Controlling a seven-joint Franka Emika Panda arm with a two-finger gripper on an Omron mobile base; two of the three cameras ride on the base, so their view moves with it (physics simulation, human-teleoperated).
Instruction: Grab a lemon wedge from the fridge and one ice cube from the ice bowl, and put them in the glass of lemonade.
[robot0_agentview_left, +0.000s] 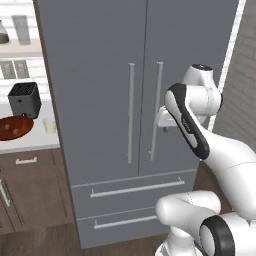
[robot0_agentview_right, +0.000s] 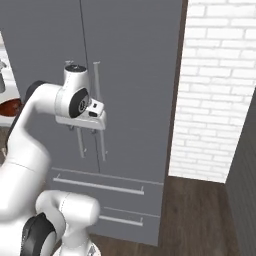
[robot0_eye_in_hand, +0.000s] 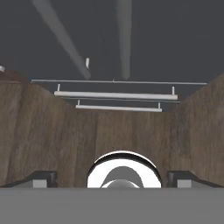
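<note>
Right now the gripper (robot0_agentview_right: 81, 131) hangs in front of the fridge (robot0_agentview_left: 100, 75), pointing downward, close to the lower ends of the two long door handles (robot0_agentview_left: 131, 112) where the doors meet. Its fingertips (robot0_eye_in_hand: 41, 178) sit far out at the two lower corners of the hand view, spread wide with nothing between them. From the hand view, looking down along the fingers, the two drawer handles (robot0_eye_in_hand: 116, 94) of the fridge run across the middle, with wooden floor (robot0_eye_in_hand: 52, 131) below them and the grey doors above. Both fridge doors are closed, and so are the two drawers underneath, so the lemon wedge cannot be seen. Off to the left of the fridge, in the left base view, a pale counter (robot0_agentview_left: 27, 142) carries the reddish-brown ice bowl (robot0_agentview_left: 14, 127), and just beside it to the right stands the small glass of lemonade (robot0_agentview_left: 49, 125), near the fridge's side wall. Behind the bowl sits a dark boxy toaster (robot0_agentview_left: 24, 99). On the far side of the fridge, a white brick wall (robot0_agentview_right: 215, 90) rises over the wooden floor.
</note>
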